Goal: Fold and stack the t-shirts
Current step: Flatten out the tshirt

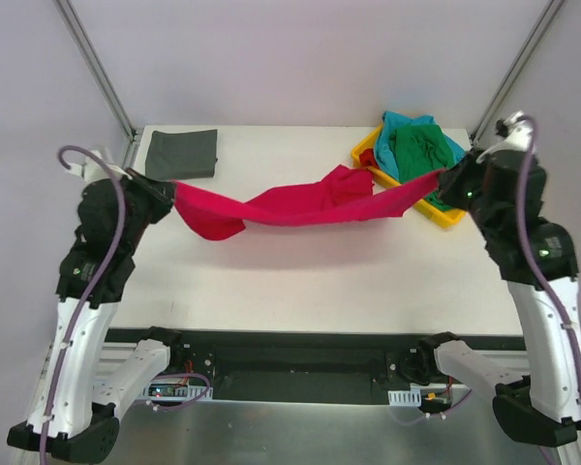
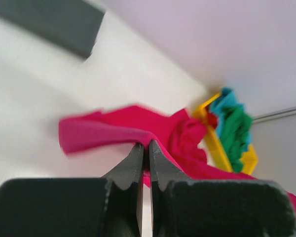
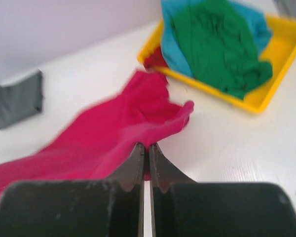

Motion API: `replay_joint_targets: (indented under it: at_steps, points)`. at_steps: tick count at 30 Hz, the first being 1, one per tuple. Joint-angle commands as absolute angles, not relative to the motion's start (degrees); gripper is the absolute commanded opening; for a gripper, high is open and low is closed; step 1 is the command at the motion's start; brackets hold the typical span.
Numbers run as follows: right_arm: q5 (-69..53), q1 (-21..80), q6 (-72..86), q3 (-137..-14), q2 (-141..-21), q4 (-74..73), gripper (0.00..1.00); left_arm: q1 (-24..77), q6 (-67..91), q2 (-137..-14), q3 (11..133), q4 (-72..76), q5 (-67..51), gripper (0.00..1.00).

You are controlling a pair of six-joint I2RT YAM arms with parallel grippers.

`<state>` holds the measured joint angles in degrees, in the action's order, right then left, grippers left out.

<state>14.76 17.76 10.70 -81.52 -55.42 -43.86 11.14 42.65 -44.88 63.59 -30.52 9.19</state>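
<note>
We are holding the crimson t-shirt (image 1: 300, 205) stretched and sagging above the tabletop (image 1: 300, 286), its long axis running from centre left to centre right of the frame, the left jaws clamped shut on one end and the right jaws on the other.

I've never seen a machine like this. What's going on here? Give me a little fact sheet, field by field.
left claw: shut on one end of the red t-shirt
right claw: shut on the other end
red t-shirt: strung between the two claws, sagging in the middle
grey t-shirt: folded flat at the far left corner of the table
green t-shirt: crumpled in the yellow tray, on top of the teal t-shirt
</note>
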Motion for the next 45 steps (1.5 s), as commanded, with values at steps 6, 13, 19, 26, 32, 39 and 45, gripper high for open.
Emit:
replay_joint_targets:
  at_steps: [6, 13, 19, 26, 32, 39, 45]
  points:
    - [17.5, 17.8, -1.1, -128.8, -65.5, -56.8, 0.01, 10.6, 34.2, -46.8, 95.8, -33.7, 7.4, 0.0]
    - [16.0, 17.7, -5.0, -138.0, -60.5, -47.9, 0.01, 10.6, 30.9, -48.6, 115.1, -38.1, 3.6, 0.0]
    - [12.5, 17.8, -5.4, -139.0, -57.1, -43.1, 0.01, 10.6, 29.6, -47.2, 118.1, -38.0, 4.0, 0.0]
    - [19.5, 17.8, -8.6, -139.5, -65.0, -42.5, 0.01, 10.6, 27.9, -52.9, 118.1, -38.1, 8.3, 0.0]
    - [25.9, 17.6, -10.5, -123.7, -72.1, -40.2, 0.01, 10.5, 27.3, -61.2, 106.6, -37.6, 14.9, 0.0]
    - [24.4, 16.3, -4.6, -88.6, -73.1, -24.1, 0.01, 5.7, 30.7, -73.9, 80.9, -28.5, 10.7, 0.0]
    - [20.7, 16.1, -0.4, -77.3, -89.4, -17.4, 0.01, 0.5, 29.0, -94.4, 74.3, -17.8, 0.1, 0.0]
